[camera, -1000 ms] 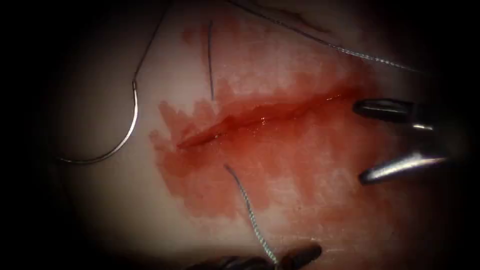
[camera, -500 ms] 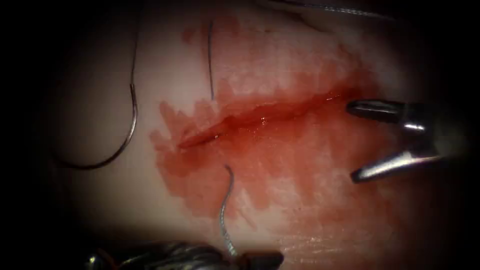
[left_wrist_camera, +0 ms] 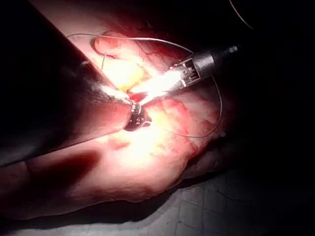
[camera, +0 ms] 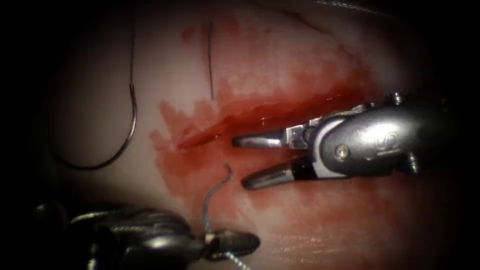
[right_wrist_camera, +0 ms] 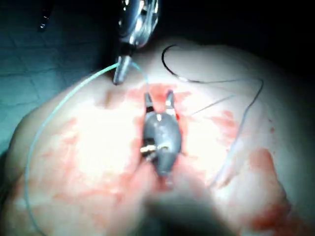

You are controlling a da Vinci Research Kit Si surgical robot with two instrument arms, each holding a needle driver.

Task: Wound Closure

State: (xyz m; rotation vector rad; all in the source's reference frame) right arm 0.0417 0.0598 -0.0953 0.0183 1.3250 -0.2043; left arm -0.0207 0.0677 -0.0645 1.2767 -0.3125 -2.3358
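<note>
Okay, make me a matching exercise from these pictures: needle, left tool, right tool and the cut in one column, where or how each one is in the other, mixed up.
1. needle
2. left end effector
3. right end effector
4. cut

A. open, holding nothing, over the cut
B. lying free on the tissue, left of the cut
C. shut on the thread
D. wet with red fluid

Pairs: 1-B, 2-C, 3-A, 4-D

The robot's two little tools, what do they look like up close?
The right arm's tool has two thin, silvery metal jaws that taper to blunt tips, on a rounded shiny grey wrist with a small round screw, a faint round mark and a dark band at one jaw's base. The left arm's tool is darker, with a stubby rounded tip and a bulky shiny metal wrist behind.
</note>
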